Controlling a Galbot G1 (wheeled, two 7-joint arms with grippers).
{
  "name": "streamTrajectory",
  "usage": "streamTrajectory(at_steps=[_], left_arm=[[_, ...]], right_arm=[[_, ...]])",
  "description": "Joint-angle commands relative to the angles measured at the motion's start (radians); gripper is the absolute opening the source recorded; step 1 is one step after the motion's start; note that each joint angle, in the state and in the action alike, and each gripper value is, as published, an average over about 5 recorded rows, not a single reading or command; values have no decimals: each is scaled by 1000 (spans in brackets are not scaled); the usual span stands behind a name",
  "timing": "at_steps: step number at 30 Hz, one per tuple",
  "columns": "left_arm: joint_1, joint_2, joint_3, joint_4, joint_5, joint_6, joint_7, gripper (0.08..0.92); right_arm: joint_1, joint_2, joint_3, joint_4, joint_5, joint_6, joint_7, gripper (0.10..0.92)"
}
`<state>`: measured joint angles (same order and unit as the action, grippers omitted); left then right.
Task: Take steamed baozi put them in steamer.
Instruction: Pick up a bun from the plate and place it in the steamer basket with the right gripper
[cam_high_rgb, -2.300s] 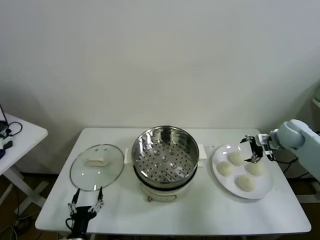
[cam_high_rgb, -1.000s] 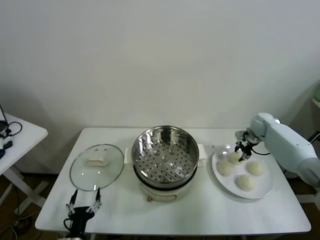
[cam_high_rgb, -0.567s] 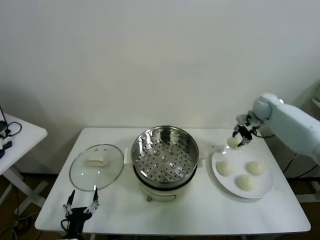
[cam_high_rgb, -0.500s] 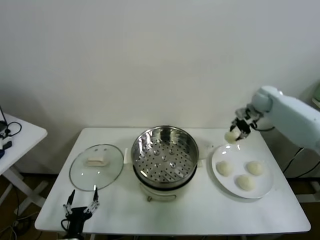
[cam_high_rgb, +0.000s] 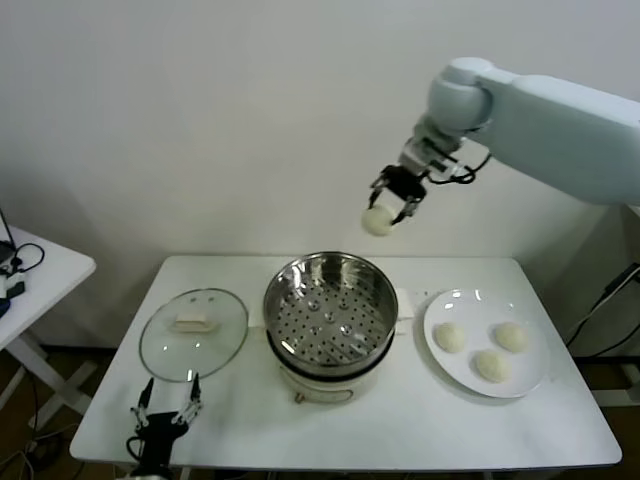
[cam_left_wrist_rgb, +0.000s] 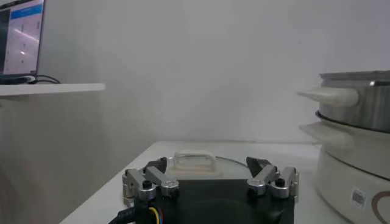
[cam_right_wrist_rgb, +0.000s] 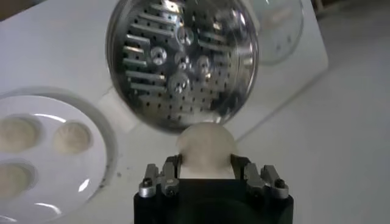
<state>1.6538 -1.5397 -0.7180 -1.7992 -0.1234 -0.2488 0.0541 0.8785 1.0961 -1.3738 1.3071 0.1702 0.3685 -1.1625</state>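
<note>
Three steamed baozi (cam_high_rgb: 484, 347) sit on the white plate (cam_high_rgb: 533, 377) at the right side of the white table (cam_high_rgb: 420, 425), and a fourth one (cam_high_rgb: 378, 220) is up in the air. The right gripper (cam_high_rgb: 395, 204) is clenched on that lifted bun — its fingers press it from both sides. It hangs high above the table, over the back right edge of the steamer (cam_high_rgb: 330, 318) and well above it. In the right wrist view the held bun (cam_right_wrist_rgb: 205, 144) shows as a round pale ball between the two fingers (cam_right_wrist_rgb: 165, 176), with the steamer's holey tray (cam_right_wrist_rgb: 182, 61) far below it and the plate (cam_right_wrist_rgb: 91, 183) with its three buns off to one side.

The shiny steamer stands in the middle of the table on its cream base, and no bun lies on its tray. A glass lid (cam_high_rgb: 193, 333) with a pale knob lies flat on the table on the robot's left side of the steamer, just beside it.

The left gripper (cam_high_rgb: 170, 409) waits low at the front edge of the table, near the lid — its fingers are spread apart and hold nothing. In the left wrist view those spread fingers (cam_left_wrist_rgb: 150, 181) point toward the lid knob (cam_left_wrist_rgb: 194, 164), with the steamer's side (cam_left_wrist_rgb: 359, 152) close by.
</note>
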Motion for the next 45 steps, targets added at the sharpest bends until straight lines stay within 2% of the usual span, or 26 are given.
streamTrajectory(at_steps=[1, 9, 15, 29, 31, 34, 37, 40, 45], left_arm=[[-1, -1, 0, 5, 0, -4, -1, 823], [0, -10, 3, 20, 8, -18, -4, 823], [-3, -12, 4, 37, 17, -28, -6, 823], [-16, -5, -1, 57, 15, -32, -9, 823], [-16, -5, -1, 57, 15, -33, -9, 823], [-13, -5, 1, 53, 17, -33, -9, 823], [-10, -6, 2, 49, 19, -34, -8, 823], [-6, -6, 4, 43, 23, -34, -7, 823], [-2, -8, 9, 36, 31, -34, -8, 823]], right_arm=[[-9, 171, -68, 94, -119, 121, 57, 569], [-232, 205, -54, -81, -371, 192, 97, 574], [-364, 223, 9, -219, -490, 228, 133, 574], [-465, 299, 91, -384, -526, 268, 209, 577], [-466, 301, 98, -385, -521, 272, 217, 598], [-451, 288, 96, -364, -484, 275, 214, 668], [-377, 250, 55, -304, -368, 261, 176, 751], [-234, 196, -34, -230, -170, 237, 127, 807], [23, 90, -229, -163, 182, 192, 11, 822]])
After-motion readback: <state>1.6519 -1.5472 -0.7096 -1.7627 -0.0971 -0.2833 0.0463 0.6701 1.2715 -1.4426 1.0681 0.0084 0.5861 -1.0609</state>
